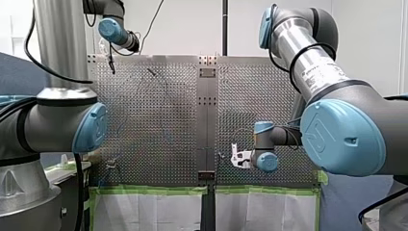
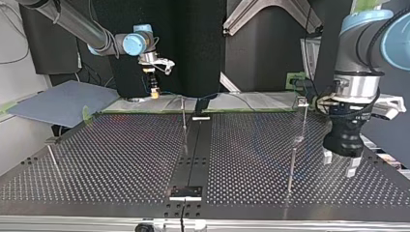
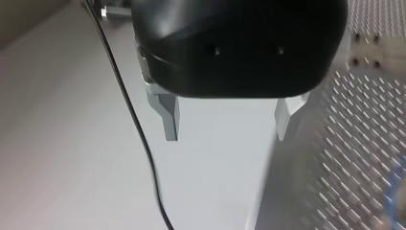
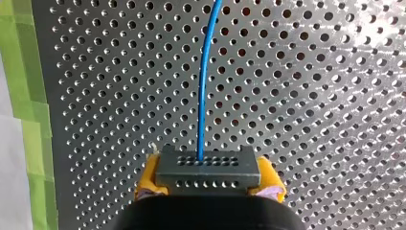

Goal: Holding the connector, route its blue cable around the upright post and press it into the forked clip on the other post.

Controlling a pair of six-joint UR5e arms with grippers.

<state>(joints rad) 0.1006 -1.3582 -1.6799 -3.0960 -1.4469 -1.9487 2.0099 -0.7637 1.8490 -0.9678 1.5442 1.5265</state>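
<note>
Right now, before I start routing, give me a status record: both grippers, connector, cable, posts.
right gripper: shut on connector, yellow pads either side
connector: grey, holes in its face, above perforated table
blue cable: runs from connector's face ahead over the table
left gripper: open, metal fingers, nothing between
centre post: thin, upright
side post: thin, upright, near left gripper
forked clip: too small to tell

At the front view's right, my right arm (image 1: 308, 53) was silver tubing with grey joints, sky-blue caps and a printed label. Black and metal-fingered was my left gripper (image 2: 340, 162); yellow pads (image 4: 146, 177) lined my right gripper (image 4: 208, 179).
</note>
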